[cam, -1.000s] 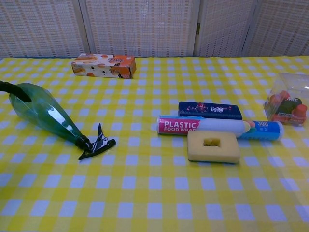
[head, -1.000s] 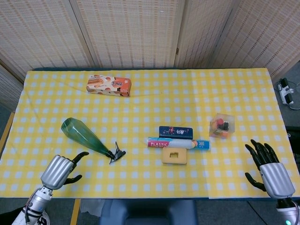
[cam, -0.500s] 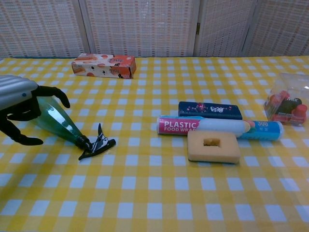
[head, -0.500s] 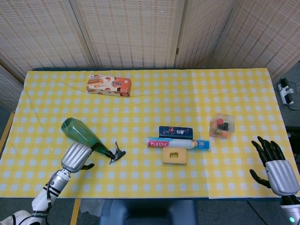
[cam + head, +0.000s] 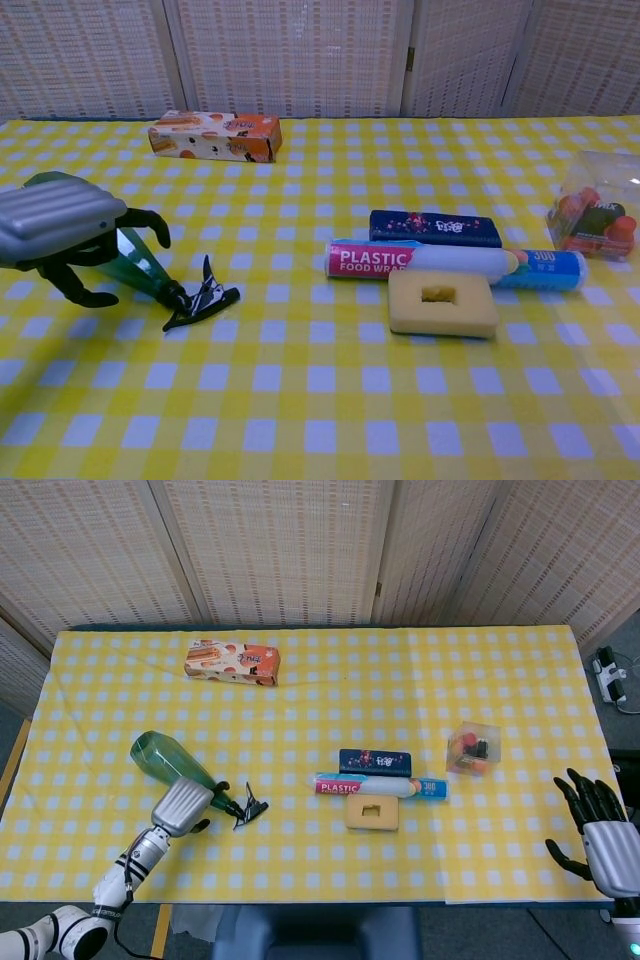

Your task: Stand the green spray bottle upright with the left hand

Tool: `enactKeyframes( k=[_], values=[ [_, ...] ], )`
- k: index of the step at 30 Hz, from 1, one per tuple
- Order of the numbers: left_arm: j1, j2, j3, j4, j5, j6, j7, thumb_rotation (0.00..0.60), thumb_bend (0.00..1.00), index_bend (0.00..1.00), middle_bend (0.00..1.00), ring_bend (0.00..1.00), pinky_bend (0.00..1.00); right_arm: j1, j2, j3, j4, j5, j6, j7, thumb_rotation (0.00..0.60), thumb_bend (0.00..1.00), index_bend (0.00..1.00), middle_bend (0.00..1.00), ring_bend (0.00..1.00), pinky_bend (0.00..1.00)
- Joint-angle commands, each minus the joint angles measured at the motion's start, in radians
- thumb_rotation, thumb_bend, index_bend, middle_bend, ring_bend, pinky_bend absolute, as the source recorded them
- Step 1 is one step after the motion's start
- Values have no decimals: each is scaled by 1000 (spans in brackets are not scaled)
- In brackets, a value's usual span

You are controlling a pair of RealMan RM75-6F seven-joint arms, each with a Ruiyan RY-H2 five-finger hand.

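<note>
Well, 1 green spray bottle lying flat, 3 boxes, 1 sponge.

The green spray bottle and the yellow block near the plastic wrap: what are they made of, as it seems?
Green spray bottle: probably clear tinted plastic, glossy, light glints on it, with a black trigger. Yellow block: likely sponge or foam, matte, soft rounded edges, hollow in the top.

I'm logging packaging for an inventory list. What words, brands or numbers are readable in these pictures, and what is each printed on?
"PLASTIC FOOD WRAP", last word partly cut off: pink label of the white cling-film roll.
"300": blue end of that same roll.
Dark blue flat box: print too blurred to read.
Orange patterned snack carton: lettering too small to read.
Clear plastic box of small red-capped items: label unreadable.
Green spray bottle, yellow sponge: no text visible.
</note>
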Motion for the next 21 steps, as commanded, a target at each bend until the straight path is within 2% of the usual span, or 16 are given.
enactKeyframes(
  k=[1, 8, 16, 21],
  values=[
    [-26, -10, -5, 17, -42, -34, 18, 600, 273, 317, 1000, 1000, 1000, -1, 3, 0, 2, 1, -1, 7, 600, 329, 0, 0, 0, 0],
    [-58, -16, -4, 26, -98, -72, 31, 600, 332, 324, 1000, 1000, 1000, 3, 6, 5, 2, 13, -14, 13, 600, 329, 0, 0, 0, 0],
    [-88, -20, 2, 52, -166, -109, 48, 600, 337, 326, 1000, 1000, 1000, 1, 7, 9, 2, 21, -16, 13, 600, 328, 0, 0, 0, 0],
    [-101, -37, 10, 84, -173, -107, 49, 600, 356, 352, 1000, 1000, 1000, 1, 6, 9, 2, 26, -22, 5, 600, 329, 0, 0, 0, 0]
  ],
)
